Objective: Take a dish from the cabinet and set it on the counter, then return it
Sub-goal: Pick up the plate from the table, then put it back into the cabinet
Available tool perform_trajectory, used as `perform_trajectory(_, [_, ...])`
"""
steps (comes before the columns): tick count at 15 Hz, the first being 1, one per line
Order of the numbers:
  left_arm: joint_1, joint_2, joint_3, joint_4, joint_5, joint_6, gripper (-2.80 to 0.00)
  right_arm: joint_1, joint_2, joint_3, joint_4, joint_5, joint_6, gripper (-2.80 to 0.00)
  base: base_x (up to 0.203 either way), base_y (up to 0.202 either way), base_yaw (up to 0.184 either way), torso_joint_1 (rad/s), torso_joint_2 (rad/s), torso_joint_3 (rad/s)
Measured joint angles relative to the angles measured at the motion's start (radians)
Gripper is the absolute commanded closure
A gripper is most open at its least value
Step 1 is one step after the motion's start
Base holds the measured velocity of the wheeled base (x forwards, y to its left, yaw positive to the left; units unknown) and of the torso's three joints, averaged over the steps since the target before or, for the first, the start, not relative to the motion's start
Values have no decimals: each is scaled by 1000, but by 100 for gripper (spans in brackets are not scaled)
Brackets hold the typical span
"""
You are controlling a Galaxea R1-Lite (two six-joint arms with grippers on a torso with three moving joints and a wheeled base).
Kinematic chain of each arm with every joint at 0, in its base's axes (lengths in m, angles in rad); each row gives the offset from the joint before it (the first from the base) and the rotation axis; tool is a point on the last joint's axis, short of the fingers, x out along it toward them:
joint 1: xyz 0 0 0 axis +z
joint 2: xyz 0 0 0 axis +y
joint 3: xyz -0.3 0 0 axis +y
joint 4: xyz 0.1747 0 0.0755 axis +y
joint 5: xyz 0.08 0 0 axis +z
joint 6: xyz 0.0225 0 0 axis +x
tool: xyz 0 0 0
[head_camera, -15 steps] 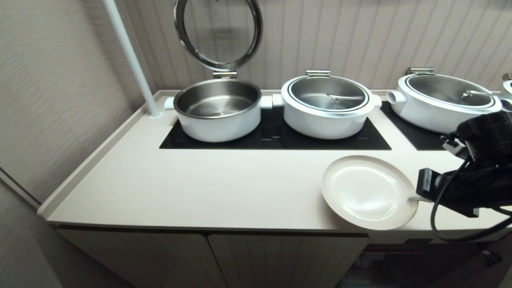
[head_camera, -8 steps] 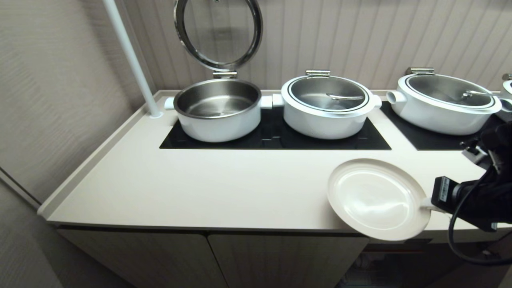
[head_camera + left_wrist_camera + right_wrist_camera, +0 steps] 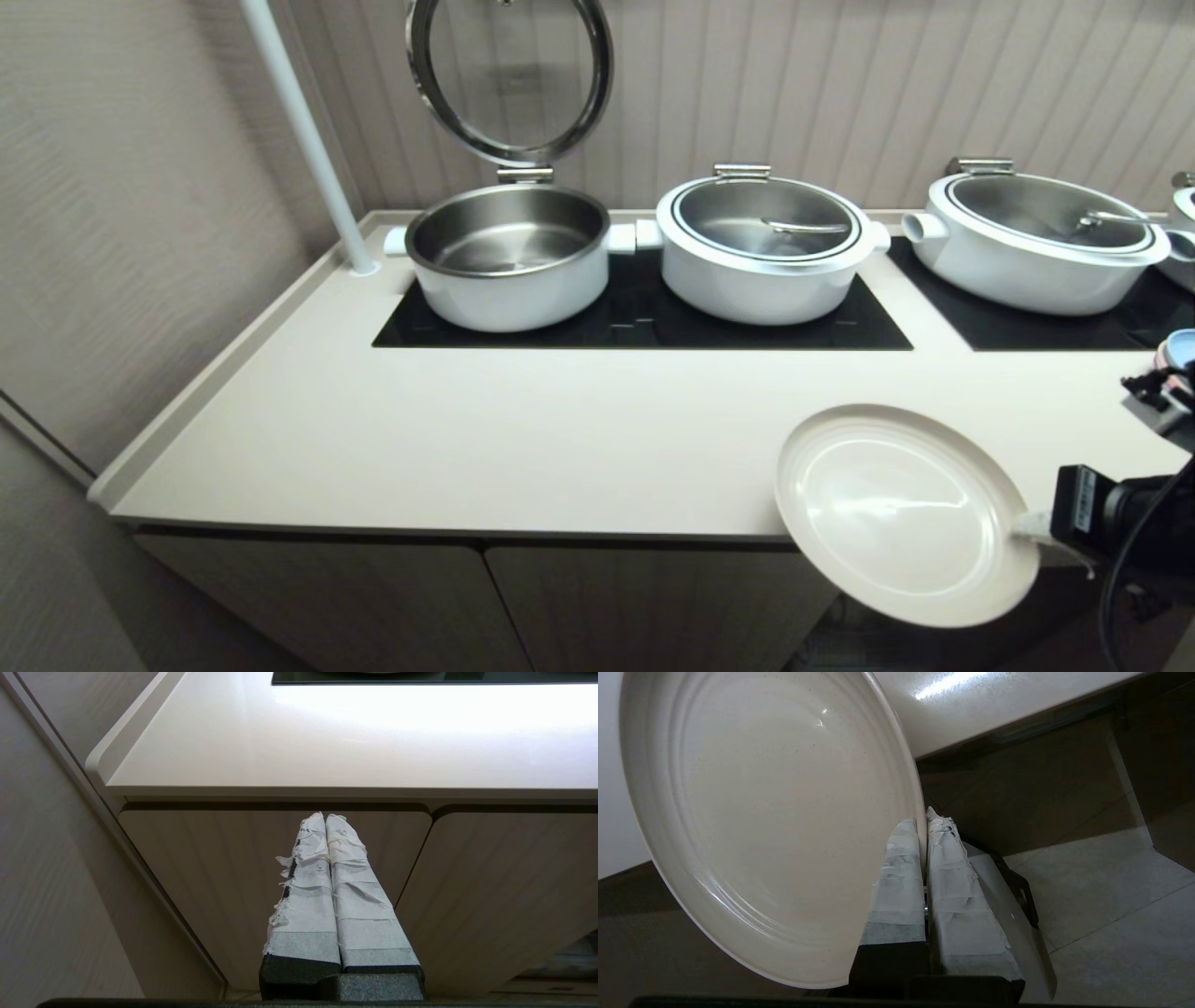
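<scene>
The right fingers (image 3: 920, 830) clamp the dish (image 3: 775, 812) rim, carrying it off the surface (image 3: 523, 448); next, the return to the cabinet needs lowering level.

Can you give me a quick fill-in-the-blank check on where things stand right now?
1. The right gripper is shut on the rim of the ____.
2. The plate hangs partly past the counter's ____ edge.
3. The left gripper is shut and holds ____.
4. The leftmost pot has its lid ____.

Missing words: plate; front; nothing; open
</scene>
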Motion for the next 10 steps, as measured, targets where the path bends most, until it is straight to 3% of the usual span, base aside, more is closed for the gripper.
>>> perform_trajectory(10, [0, 0, 0, 0, 0, 0, 0, 72, -219, 220, 10, 6, 24, 0, 0, 0, 0, 0, 0, 0])
